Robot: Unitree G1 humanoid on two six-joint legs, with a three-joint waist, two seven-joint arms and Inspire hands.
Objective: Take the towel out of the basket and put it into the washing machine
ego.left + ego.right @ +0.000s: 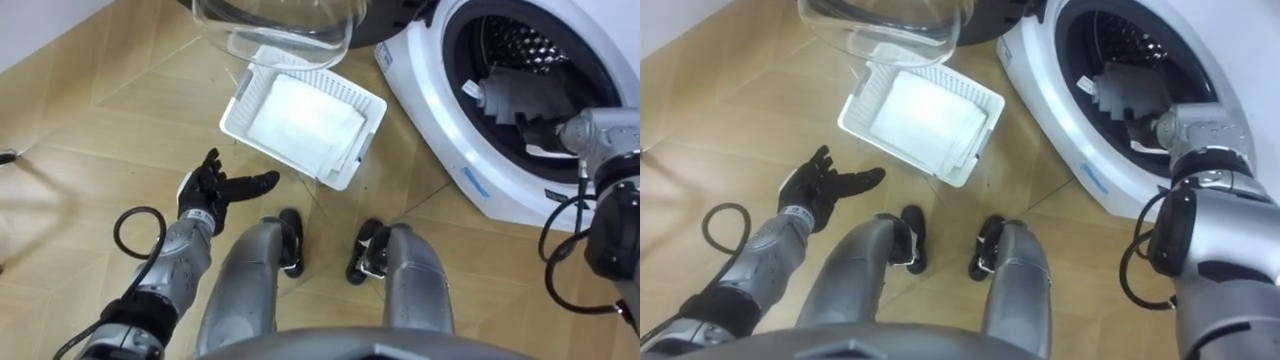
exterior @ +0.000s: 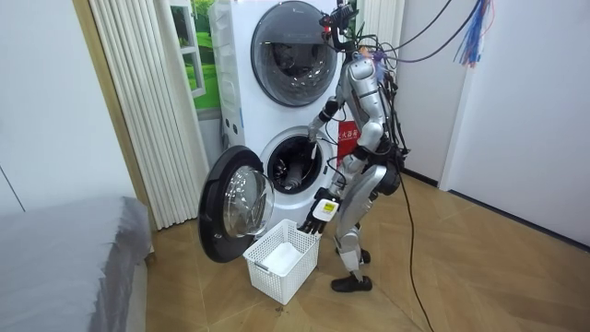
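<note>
Parquet (image 1: 90,130) lies nearest, and over it the left robot hand (image 1: 212,190) hovers with fingers spread, holding nothing. Just beyond the robot's feet sits a white slotted laundry basket (image 1: 372,125) on the floor, and the white towel (image 1: 300,120) lies flat inside it, covering most of the bottom. The washing machine's round glass door (image 1: 270,35) hangs open beside the far edge of the basket. To the robot's right stands the white front-loading washing machine (image 1: 440,120). A small blue label (image 1: 470,185) sits on its front below the drum opening, its writing too small to read. The right robot hand (image 1: 515,100) reaches into the dark drum; whether its fingers are spread or curled cannot be told. In the room view 1 more front-loader (image 2: 293,41) is stacked above.
</note>
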